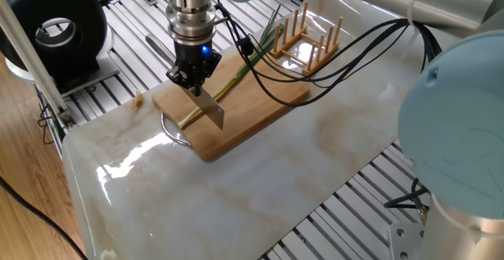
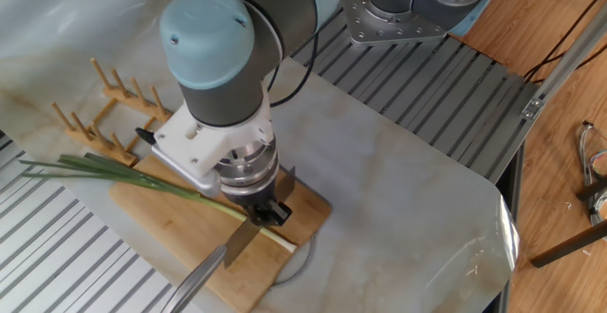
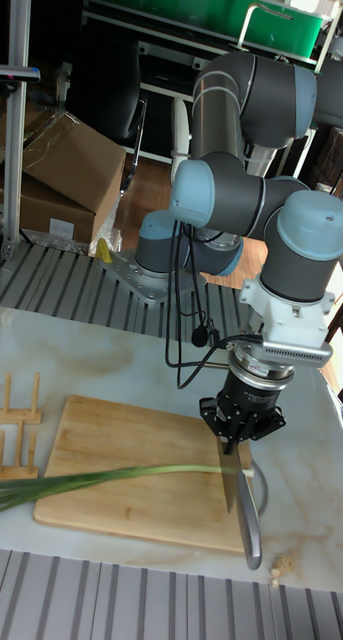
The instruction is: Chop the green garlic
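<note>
The green garlic (image 1: 228, 84) lies lengthwise on the cutting board (image 1: 260, 106), its pale end toward the hand (image 1: 191, 76) and its dark leaves trailing off the far edge past the peg rack (image 1: 305, 39).

The hand is clamped on a knife (image 1: 209, 109), holding it blade-down and edge across the stalk, which looks like the set-up for a crosswise chop. In the tall fixed view the hand (image 3: 242, 428) points straight down, the blade (image 3: 231, 480) stands on the pale stalk (image 3: 141, 473) near its whitish tip, and the handle (image 3: 250, 525) sticks out past the board's near edge toward the camera. Whether the edge has cut through or only rests on the stalk I cannot tell.

The stalk sits directly under the hand, with only a short pale stub beyond the blade. In the other fixed view that stub (image 2: 277, 240) shows just past the knife (image 2: 232, 247), and the long green part runs away to the far side. No loose cut pieces are visible on the board, so by my judgement the chopping is at its start. The board rests on the marbled desk (image 1: 260, 189).
</note>
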